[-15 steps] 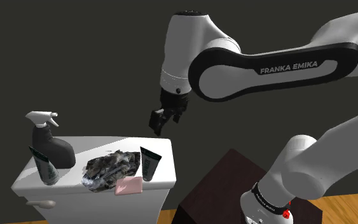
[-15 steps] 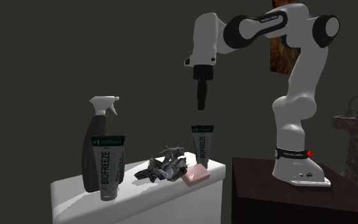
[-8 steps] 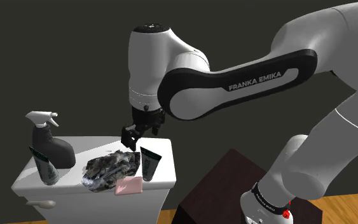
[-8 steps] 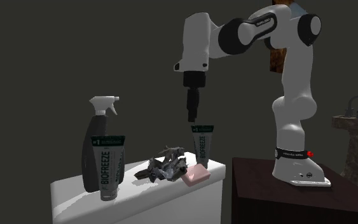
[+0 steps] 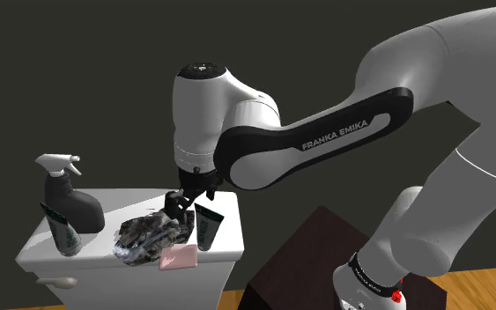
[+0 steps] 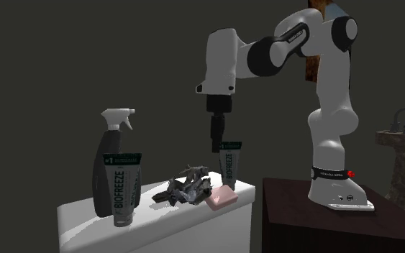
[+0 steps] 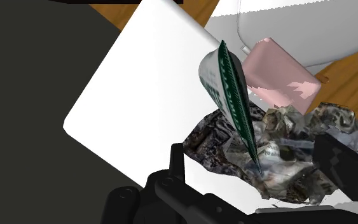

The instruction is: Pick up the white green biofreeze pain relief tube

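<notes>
Reading across the shoulder view from its left, you have a dark spray bottle [image 5: 65, 189] at the far end of the white toilet tank [image 5: 131, 277]. Just in front of it a left tube [image 5: 62, 231] stands on its cap. It carries the same Biofreeze label as your likely target, but it is well apart from the arm, so leave it out of your plan.

Next comes a dark crumpled wad [image 5: 153, 233] near the middle of the lid, with a pink bar [image 5: 181, 255] touching its front edge. The jaws hang low over the wad's right side, open and empty: in the wrist view the two black fingers [image 7: 177, 165] stand well apart.

The right tube [image 5: 206, 226], white with green, stands upright on its cap just beside the jaws, toward the shoulder view's right and near the tank's end. Its long axis is vertical, with the crimped end on top. In the wrist view that crimp [image 7: 238, 108] runs toward the gap between the fingers and roughly square to the line joining them. By that alignment, closing should press on the flat faces.

The second exterior view puts the fingertips about level with the tube's [image 6: 229, 164] top. You cannot tell from these views whether its top is already inside the gap. Judge a short shift toward the tube and down, clear of the wad.
</notes>
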`<state>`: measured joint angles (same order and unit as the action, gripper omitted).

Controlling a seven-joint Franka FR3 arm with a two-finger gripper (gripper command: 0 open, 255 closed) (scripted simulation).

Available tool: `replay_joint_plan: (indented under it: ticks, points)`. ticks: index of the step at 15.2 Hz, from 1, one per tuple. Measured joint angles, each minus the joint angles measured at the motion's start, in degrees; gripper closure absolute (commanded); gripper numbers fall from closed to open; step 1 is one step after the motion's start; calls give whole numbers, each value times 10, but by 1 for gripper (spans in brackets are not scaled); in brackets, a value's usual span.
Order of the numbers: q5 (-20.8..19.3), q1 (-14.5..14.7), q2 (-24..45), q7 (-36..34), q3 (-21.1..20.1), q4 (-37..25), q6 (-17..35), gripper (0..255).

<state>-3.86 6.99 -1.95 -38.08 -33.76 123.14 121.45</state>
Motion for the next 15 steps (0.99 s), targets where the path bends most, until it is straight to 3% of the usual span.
replay_joint_plan:
  ticks: [1,11,15]
  points:
    - [-1,0,1,0,0,2,2,255]
    - [-1,0,1,-1,0,3,5,255]
    - [6,0,-9,6,1,-11,-18,255]
